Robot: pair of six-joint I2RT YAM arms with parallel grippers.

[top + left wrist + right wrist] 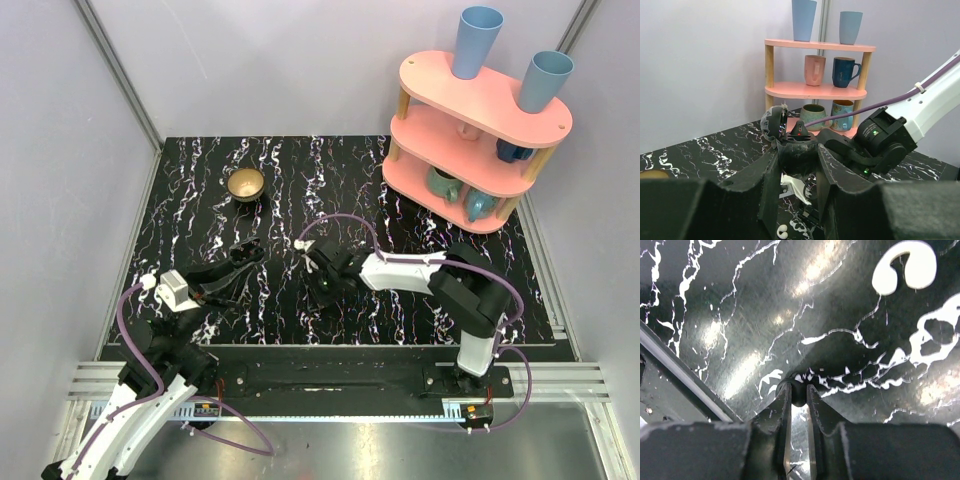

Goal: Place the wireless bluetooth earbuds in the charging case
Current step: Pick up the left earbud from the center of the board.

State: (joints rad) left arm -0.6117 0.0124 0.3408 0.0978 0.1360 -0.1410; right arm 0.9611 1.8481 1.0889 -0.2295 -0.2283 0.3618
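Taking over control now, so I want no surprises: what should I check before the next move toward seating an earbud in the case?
1. Charging case in left gripper: ok, a dark shape sits between the jaws.
2. Right gripper catch identified: cannot tell; a small dark round thing sits between its jaws.
3. Case lid open: cannot tell.
4. White C-shaped piece on table clear of the right jaws: ok.
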